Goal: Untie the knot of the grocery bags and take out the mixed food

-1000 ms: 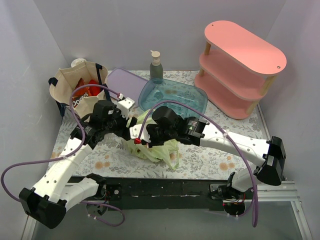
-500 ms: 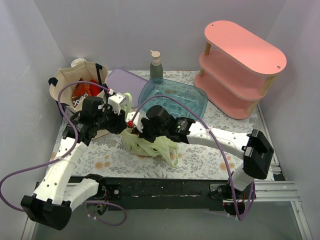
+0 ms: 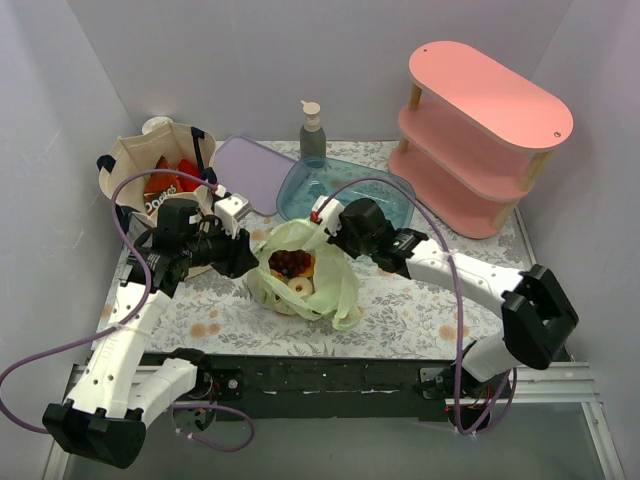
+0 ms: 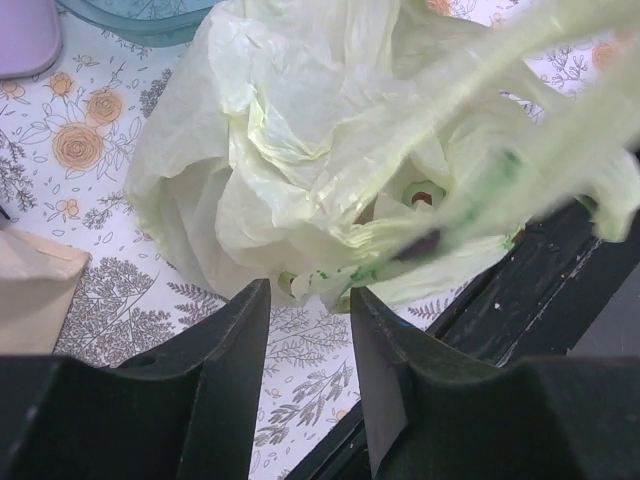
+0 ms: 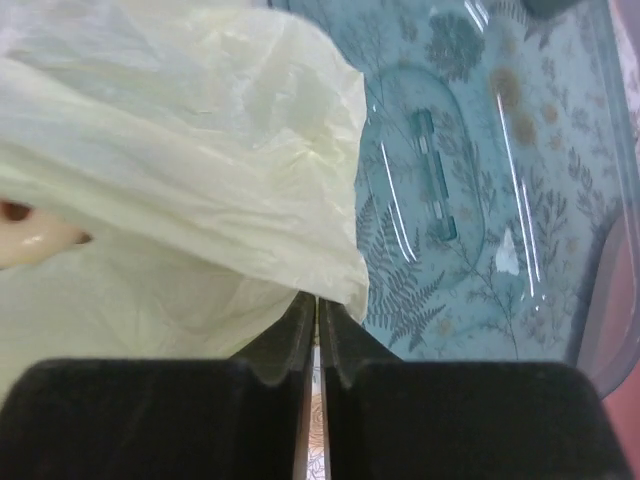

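The pale-green plastic bag (image 3: 335,285) sits mid-table with its mouth spread wide; no knot shows on it. Inside lie dark red grapes (image 3: 290,262) and a pale yellowish fruit (image 3: 298,288). My right gripper (image 3: 322,222) holds the bag's far rim, its jaws shut on the thin plastic (image 5: 318,298). My left gripper (image 3: 248,265) is at the bag's left side; its jaws stand apart (image 4: 308,290) with only a printed bit of the bag's edge (image 4: 320,278) at their tips. The beige canvas tote (image 3: 128,160) stands at the far left with a Doritos bag (image 3: 158,202) in it.
A clear blue tray (image 3: 345,190) lies just behind the plastic bag, close to my right gripper. A purple board (image 3: 245,165) is left of it and a pump bottle (image 3: 313,135) is behind it. A pink shelf (image 3: 480,130) fills the far right corner.
The bunched top of the plastic bag has come apart and its mouth now gapes, showing the grapes. My right gripper drew back toward the tray with the rim; the left barely moved.
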You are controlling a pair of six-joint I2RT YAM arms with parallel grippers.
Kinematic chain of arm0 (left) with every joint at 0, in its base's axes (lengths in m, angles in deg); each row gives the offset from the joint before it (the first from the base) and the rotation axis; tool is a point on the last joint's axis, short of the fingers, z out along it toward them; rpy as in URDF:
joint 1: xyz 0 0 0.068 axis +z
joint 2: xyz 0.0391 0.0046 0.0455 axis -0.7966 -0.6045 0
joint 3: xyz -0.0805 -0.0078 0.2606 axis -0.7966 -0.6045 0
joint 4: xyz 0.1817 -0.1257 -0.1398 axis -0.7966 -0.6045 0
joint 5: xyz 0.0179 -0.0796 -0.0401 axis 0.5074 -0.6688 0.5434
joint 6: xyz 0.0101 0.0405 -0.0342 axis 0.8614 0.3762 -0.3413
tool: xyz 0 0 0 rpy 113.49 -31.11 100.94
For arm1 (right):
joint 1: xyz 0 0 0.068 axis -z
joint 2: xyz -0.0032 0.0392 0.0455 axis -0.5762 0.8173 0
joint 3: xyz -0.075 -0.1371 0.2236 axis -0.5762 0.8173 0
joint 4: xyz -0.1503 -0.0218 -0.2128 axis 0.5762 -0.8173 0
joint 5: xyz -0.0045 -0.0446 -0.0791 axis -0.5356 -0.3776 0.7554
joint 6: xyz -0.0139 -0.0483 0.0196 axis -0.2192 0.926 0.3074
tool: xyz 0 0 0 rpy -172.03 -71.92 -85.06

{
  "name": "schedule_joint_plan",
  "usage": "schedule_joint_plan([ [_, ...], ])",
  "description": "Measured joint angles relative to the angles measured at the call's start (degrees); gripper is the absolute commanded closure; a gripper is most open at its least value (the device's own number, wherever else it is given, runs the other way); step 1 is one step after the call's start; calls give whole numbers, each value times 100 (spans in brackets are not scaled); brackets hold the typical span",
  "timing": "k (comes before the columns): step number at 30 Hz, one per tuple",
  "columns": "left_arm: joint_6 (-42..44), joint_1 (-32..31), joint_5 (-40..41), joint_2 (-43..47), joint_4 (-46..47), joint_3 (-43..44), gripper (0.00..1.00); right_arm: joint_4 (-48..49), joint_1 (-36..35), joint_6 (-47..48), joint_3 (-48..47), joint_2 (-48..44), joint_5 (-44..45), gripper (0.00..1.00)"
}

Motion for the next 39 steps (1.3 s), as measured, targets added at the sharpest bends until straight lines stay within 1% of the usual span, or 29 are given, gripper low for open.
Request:
schedule_joint_plan([
  [2,2,0,-20,-9,15,-22,63,-168,55,160,37,-380,-229,67],
  [3,0,0,-22,-7,17,-46,65,-229,31,229,7,-557,-483,66],
  [4,0,0,-22,-7,22,-74,70,-363,-17,306,-68,-702,-748,66],
  [7,-17,0,-17,-4,52,-138,74,-625,-297,505,-389,-957,-1410,75],
  [8,-26,0,-15,-2,57,-149,78,-699,-402,555,-481,-1005,-1578,81],
  [9,-31,0,-15,0,55,-151,81,-769,-498,625,-562,-1047,-1733,82],
  [10,-33,0,-15,7,61,-151,89,-835,-621,684,-636,-1091,-1923,83],
  [13,-50,0,-17,39,66,-151,100,-977,-835,896,-702,-1113,-2363,85],
  [16,-48,0,-17,55,81,-151,100,-1158,-990,1091,-702,-990,-2669,88],
  [17,-46,2,-20,55,83,-151,100,-1165,-1029,1126,-704,-898,-2739,92],
  [19,-42,4,-24,55,92,-153,100,-1158,-1097,1158,-706,-629,-2754,94],
  [23,-39,24,-70,59,92,-153,100,-1016,-1137,1147,-767,20,-2413,96],
  [27,-39,61,-129,68,94,-153,100,-879,-1134,1241,-997,527,-2009,97],
  [28,-39,72,-142,68,92,-153,100,-831,-1126,1272,-1067,636,-1915,88],
  [29,-39,83,-153,68,92,-153,100,-761,-1123,1320,-1117,728,-1821,72],
  [30,-37,92,-164,68,92,-153,100,-691,-1117,1370,-1145,800,-1755,40],
  [31,-37,96,-173,68,92,-153,100,-623,-1113,1416,-1145,855,-1698,4],
  [34,-35,111,-195,68,87,-153,100,-492,-1104,1709,-1145,979,-1694,3],
  [39,-20,122,-251,68,79,-153,100,-280,-1104,2009,-1187,1368,-1679,8],
])
